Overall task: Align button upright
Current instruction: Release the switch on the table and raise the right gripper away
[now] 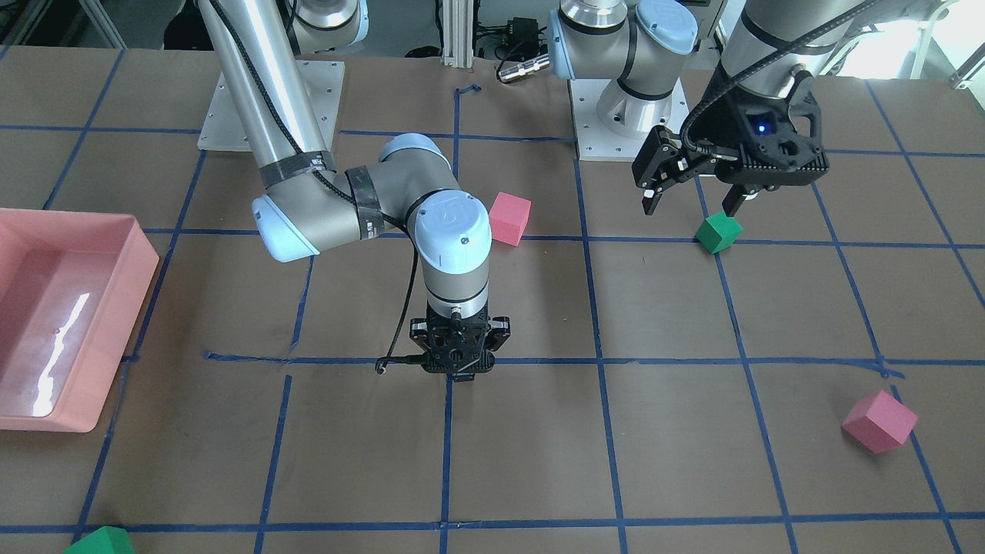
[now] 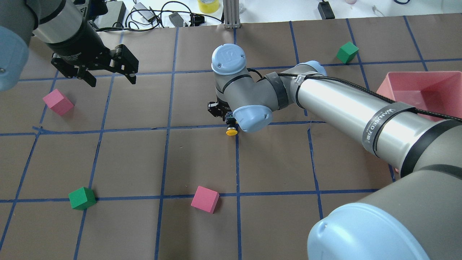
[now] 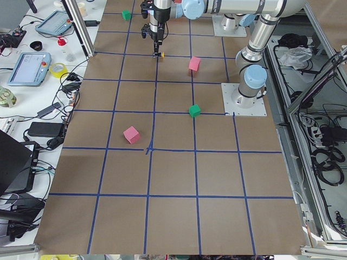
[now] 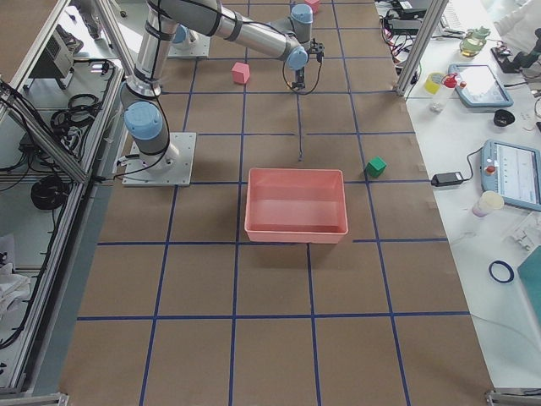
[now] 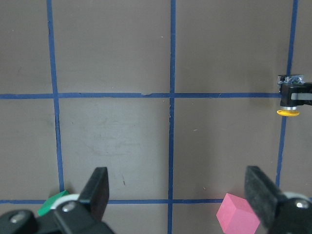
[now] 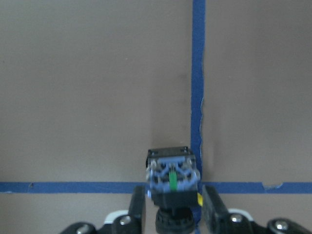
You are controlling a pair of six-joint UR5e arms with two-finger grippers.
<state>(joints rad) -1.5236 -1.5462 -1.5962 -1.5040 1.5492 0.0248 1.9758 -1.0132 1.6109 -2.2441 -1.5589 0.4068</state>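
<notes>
The button (image 2: 231, 130) has a yellow cap and a black body. It lies sideways between the fingers of my right gripper (image 2: 226, 121), with the cap pointing toward the robot's side. The right wrist view shows its silvery-blue base end (image 6: 172, 176) between the two fingers (image 6: 138, 207). My right gripper (image 1: 460, 375) points straight down at a blue tape crossing, opening around the button. I cannot tell whether the button touches the table. My left gripper (image 2: 112, 80) is open and empty and hovers far off. From its wrist view (image 5: 180, 195) the button (image 5: 291, 100) shows at the right edge.
A pink tray (image 1: 115, 254) stands on the right arm's side. Pink cubes (image 2: 205, 199) (image 2: 57, 102) and green cubes (image 2: 82, 198) (image 2: 347, 52) lie scattered on the brown table. In the front view a green cube (image 1: 718, 232) lies under the left gripper (image 1: 692, 206).
</notes>
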